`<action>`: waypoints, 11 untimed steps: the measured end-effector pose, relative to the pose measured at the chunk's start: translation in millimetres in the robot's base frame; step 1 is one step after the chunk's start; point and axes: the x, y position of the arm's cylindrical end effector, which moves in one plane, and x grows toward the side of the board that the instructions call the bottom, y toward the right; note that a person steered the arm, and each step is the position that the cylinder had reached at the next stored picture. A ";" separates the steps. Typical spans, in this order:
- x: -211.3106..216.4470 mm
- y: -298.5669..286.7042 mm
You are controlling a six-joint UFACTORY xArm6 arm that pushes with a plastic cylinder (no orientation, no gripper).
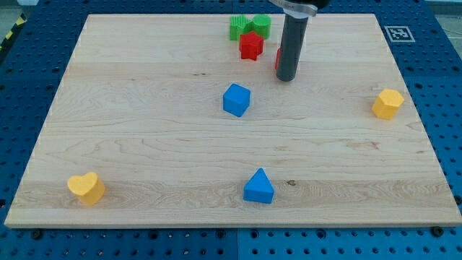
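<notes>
My tip [286, 78] rests on the wooden board [144, 130] near the view's top, right of centre. A red block [277, 58] is mostly hidden behind the rod, touching or almost touching it on its left side. A red star-shaped block [251, 45] lies just to the left of that. Above it sit a green star-shaped block [239, 27] and a green round block [261, 25]. A blue cube [236, 100] lies below and left of the tip, apart from it.
A blue triangular block [258, 187] sits near the bottom centre. A yellow heart-shaped block [86, 187] is at the bottom left. A yellow hexagonal block [388, 103] lies near the right edge. A marker tag [398, 33] sits beyond the board's top right corner.
</notes>
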 end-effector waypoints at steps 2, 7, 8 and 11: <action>-21.1 -5.1; -17.8 34.0; -17.8 39.6; -50.3 26.9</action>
